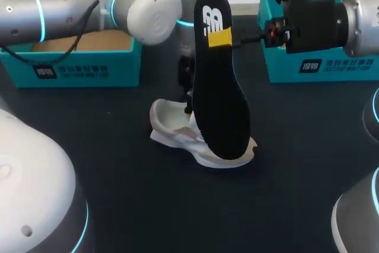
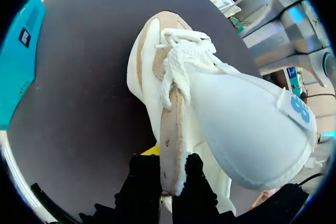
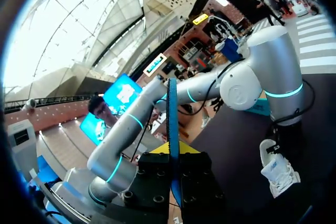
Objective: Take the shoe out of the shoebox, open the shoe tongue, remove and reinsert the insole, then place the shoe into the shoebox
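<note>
A white and beige shoe (image 1: 177, 124) lies on the dark table, mid-view. My left gripper (image 2: 169, 179) is shut on the beige lace-row edge (image 2: 170, 129) of its upper, beside the white padded tongue (image 2: 247, 124), which is folded out. In the head view the left gripper (image 1: 188, 94) is mostly hidden behind the insole. My right gripper (image 1: 220, 38) is shut on the black insole (image 1: 222, 99) and holds it upright above the shoe, lower end near the toe. In the right wrist view the insole (image 3: 172, 119) shows edge-on between the right gripper (image 3: 173, 167) fingers, with the shoe (image 3: 278, 174) beyond.
A teal shoebox (image 1: 77, 66) stands at the back left behind my left arm. A second teal box (image 1: 323, 66) stands at the back right under my right arm. Bare dark table (image 1: 118, 164) lies in front of the shoe.
</note>
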You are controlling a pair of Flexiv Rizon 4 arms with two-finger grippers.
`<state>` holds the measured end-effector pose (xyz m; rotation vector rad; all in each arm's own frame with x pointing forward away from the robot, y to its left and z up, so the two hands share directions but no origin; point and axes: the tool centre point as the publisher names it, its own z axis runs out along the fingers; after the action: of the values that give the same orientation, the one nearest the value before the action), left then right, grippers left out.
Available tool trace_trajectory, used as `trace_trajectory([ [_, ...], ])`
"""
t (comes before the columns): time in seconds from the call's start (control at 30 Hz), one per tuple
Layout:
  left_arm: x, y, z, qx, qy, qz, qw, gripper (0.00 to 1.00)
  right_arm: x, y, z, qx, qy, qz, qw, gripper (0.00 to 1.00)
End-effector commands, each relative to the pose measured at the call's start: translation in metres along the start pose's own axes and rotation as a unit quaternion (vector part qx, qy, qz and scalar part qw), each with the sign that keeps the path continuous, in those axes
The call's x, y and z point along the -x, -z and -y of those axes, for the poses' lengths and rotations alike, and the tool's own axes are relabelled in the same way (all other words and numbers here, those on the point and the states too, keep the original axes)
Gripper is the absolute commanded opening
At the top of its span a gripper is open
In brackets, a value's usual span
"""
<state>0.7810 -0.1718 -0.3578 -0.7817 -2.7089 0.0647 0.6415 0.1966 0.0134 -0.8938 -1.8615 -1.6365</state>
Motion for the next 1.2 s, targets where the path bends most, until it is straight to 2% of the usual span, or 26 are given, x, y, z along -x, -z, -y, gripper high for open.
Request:
trace_trajectory([
  [0.03,-0.001,0.014,0.000,0.027,-0.177,-0.090,0.980,0.00,0.001,-0.004,-0.002,-0.001,-0.001,0.001,1.000,0.00],
  [0.57,-0.001,0.014,0.000,0.027,-0.177,-0.090,0.980,0.00,0.001,-0.004,-0.002,-0.001,-0.001,0.001,1.000,0.00],
  [0.6,-0.001,0.016,0.002,0.053,-0.209,-0.091,0.972,0.00,0.001,-0.004,-0.002,-0.001,-0.001,0.001,1.000,0.00],
  [0.63,-0.002,0.015,0.007,0.062,-0.283,-0.127,0.949,0.00,0.001,-0.004,-0.002,-0.001,-0.001,0.001,1.000,0.00],
  [0.67,0.001,0.018,0.005,0.059,-0.281,-0.117,0.951,0.00,0.001,-0.004,-0.002,-0.001,-0.001,0.001,1.000,0.00],
  [0.7,0.000,0.018,0.008,0.094,-0.329,-0.125,0.931,0.00,0.001,-0.004,-0.002,-0.001,-0.001,0.001,1.000,0.00],
  [0.73,0.001,0.020,0.008,0.072,-0.340,-0.127,0.929,0.00,0.001,-0.004,-0.002,-0.001,-0.001,0.001,1.000,0.00],
  [0.8,0.004,0.019,0.009,0.108,-0.373,-0.118,0.914,0.00,0.001,-0.004,-0.002,-0.001,-0.001,0.001,1.000,0.00],
  [0.83,0.008,0.018,0.010,0.095,-0.384,-0.113,0.911,0.00,0.001,-0.004,-0.002,-0.001,-0.001,0.001,1.000,0.00],
  [0.87,0.011,0.017,0.011,0.089,-0.423,-0.118,0.894,0.00,0.001,-0.004,-0.002,-0.001,-0.001,0.001,1.000,0.00],
  [0.9,0.016,0.016,0.012,0.096,-0.421,-0.117,0.894,0.00,0.001,-0.004,-0.002,-0.001,-0.001,0.001,1.000,0.00],
  [0.97,0.019,0.014,0.017,0.111,-0.458,-0.120,0.874,0.00,0.001,-0.004,-0.002,-0.001,-0.001,0.001,1.000,0.00],
  [1.0,0.021,0.015,0.019,0.117,-0.459,-0.117,0.873,0.00,0.001,-0.004,-0.002,-0.001,-0.001,0.001,1.000,0.00],
  [1.03,0.022,0.015,0.023,0.134,-0.475,-0.113,0.863,0.00,0.001,-0.004,-0.002,-0.001,-0.001,0.001,1.000,0.00],
  [1.13,0.025,0.017,0.031,0.142,-0.504,-0.106,0.846,0.00,0.001,-0.004,-0.002,-0.001,-0.001,0.001,1.000,0.00],
  [1.2,0.030,0.018,0.038,0.145,-0.505,-0.102,0.844,0.00,0.001,-0.004,-0.002,-0.001,-0.001,0.001,1.000,0.00],
])
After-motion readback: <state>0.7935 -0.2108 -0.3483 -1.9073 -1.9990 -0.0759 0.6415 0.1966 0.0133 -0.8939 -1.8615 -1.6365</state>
